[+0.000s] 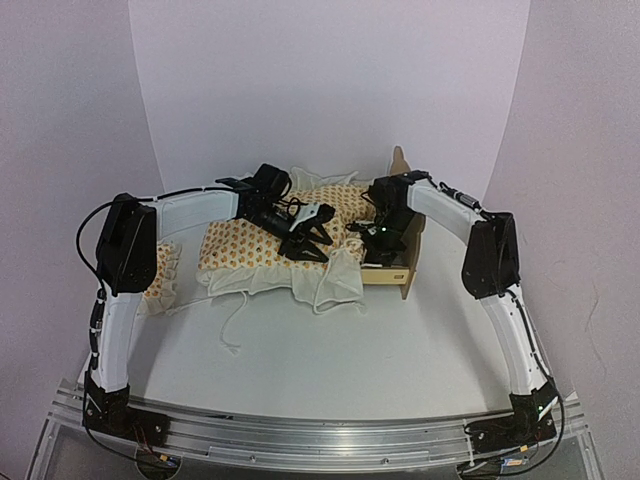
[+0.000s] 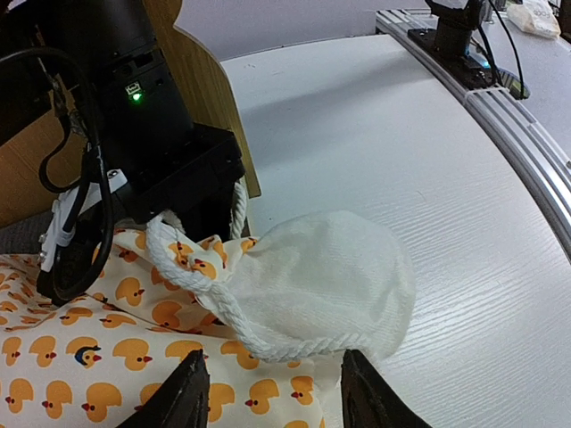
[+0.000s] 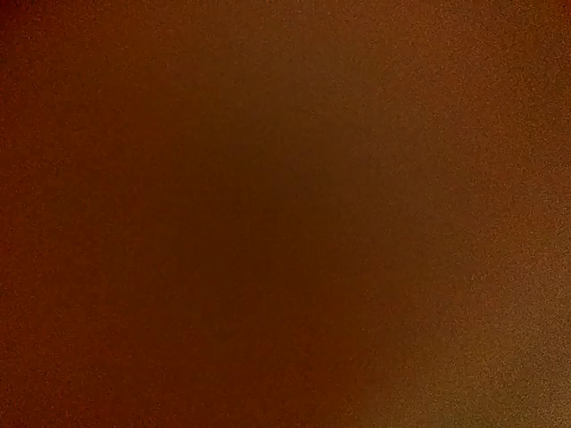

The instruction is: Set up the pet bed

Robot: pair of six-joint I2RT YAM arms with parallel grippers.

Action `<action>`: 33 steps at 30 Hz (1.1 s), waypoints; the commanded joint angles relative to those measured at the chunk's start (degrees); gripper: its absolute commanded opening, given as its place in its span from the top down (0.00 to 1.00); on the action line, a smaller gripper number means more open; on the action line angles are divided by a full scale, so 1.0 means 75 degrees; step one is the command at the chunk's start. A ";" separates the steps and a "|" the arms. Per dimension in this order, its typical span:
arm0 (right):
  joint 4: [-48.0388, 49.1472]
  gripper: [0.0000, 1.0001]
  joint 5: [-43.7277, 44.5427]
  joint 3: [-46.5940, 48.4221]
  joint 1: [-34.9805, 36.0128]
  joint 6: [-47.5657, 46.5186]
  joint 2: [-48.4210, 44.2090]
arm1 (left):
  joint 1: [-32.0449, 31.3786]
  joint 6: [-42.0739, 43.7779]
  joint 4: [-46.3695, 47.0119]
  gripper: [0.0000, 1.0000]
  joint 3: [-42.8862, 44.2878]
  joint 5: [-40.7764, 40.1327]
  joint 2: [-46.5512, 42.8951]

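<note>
Light-wood scalloped bed frame [image 1: 404, 262] sits just right of centre on the white table [image 1: 330, 360]; cream duck-print ruffled bedding [image 1: 250, 248] spills from it leftward. Left gripper [image 2: 272, 392] over the bedding, jaws apart, empty. Right gripper [image 1: 380, 240] low at the frame, its own camera dark: jaws cannot be told. Risk: the 2 grippers are crowded; white rope cord [image 2: 223, 316] may snag the right gripper, dragging the frame.

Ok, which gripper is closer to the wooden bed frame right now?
Right. The right gripper is down at the wooden bed frame itself. The left gripper hovers open over the duck-print bedding, off to the frame's left in the top view.
</note>
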 commanded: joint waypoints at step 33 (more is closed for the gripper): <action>0.2794 0.56 0.3136 -0.1929 0.0085 0.3747 -0.5232 | -0.2183 -0.1756 0.1678 0.43 0.1360 -0.3429 0.0751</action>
